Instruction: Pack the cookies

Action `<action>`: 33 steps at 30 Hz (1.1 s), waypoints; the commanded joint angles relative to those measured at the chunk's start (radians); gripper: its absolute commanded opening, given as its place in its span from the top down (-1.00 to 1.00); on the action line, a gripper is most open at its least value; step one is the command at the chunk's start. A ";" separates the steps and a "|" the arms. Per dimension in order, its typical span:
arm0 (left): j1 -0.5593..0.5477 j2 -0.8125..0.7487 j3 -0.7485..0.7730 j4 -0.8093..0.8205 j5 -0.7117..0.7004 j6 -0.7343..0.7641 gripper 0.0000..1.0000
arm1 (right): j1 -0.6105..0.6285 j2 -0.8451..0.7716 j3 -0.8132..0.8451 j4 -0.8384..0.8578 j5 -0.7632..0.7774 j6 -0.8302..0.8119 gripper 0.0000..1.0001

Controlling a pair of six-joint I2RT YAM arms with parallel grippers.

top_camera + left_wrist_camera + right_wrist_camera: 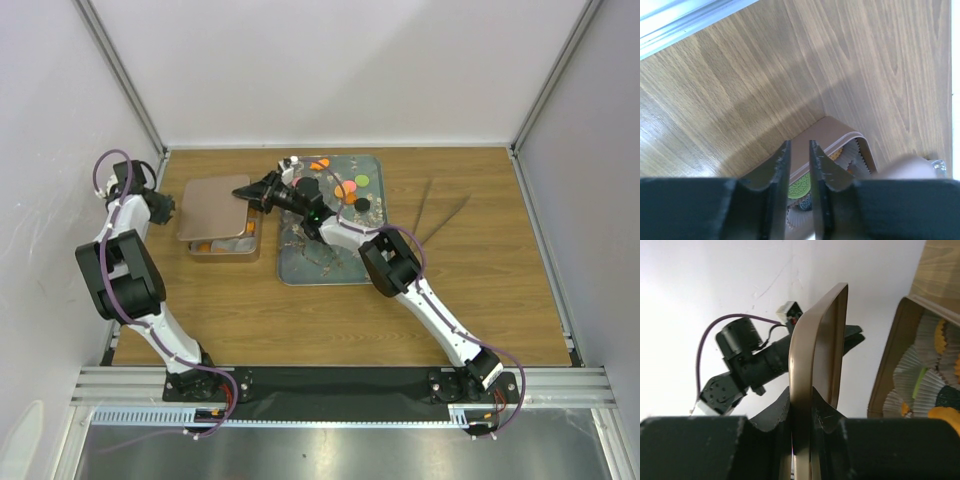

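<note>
My right gripper (pixel 248 192) (pixel 802 392) is shut on the rim of a brown tin lid (pixel 213 205) (pixel 826 335) and holds it tilted over the open brown tin (pixel 225 250) (pixel 888 365). The tin holds cookies in paper cups: green (pixel 800 187) (pixel 920 382), orange (pixel 940 337), black (pixel 950 396). My left gripper (pixel 168 208) (pixel 799 145) is at the lid's left edge (pixel 840 127), its fingers a narrow slit apart with nothing between them. More cookies lie on the floral tray (pixel 300 265): orange (pixel 320 165), pink (pixel 345 190), green (pixel 362 181), black (pixel 362 204).
Two thin dark sticks (pixel 440 215) lie on the wood right of the tray. A small white part of my right wrist shows over the tray's far left corner. White walls close in on three sides. My left arm (pixel 740 355) shows behind the lid.
</note>
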State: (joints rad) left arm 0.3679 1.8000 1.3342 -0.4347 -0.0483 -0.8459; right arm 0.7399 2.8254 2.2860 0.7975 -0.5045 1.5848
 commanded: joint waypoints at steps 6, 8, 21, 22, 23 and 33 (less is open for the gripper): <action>0.011 -0.070 0.011 0.011 0.008 0.004 0.28 | 0.016 0.066 0.150 -0.093 0.026 -0.068 1.00; 0.011 -0.068 0.010 0.011 0.016 0.005 0.26 | 0.021 0.072 0.158 -0.109 0.030 -0.074 1.00; 0.009 -0.054 0.000 0.030 0.039 0.021 0.17 | 0.013 0.066 0.116 -0.090 0.026 -0.057 1.00; 0.009 -0.051 0.000 0.031 0.041 0.022 0.17 | 0.012 0.063 0.109 -0.084 0.024 -0.049 1.00; 0.009 -0.047 -0.001 0.033 0.041 0.022 0.17 | 0.012 0.062 0.106 -0.081 0.021 -0.049 1.00; -0.012 -0.022 -0.001 0.048 0.074 0.019 0.06 | -0.004 -0.012 -0.019 -0.021 0.004 -0.045 1.00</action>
State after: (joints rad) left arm 0.3649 1.7859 1.3334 -0.4267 0.0082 -0.8375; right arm 0.7429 2.8902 2.2898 0.7074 -0.4862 1.5482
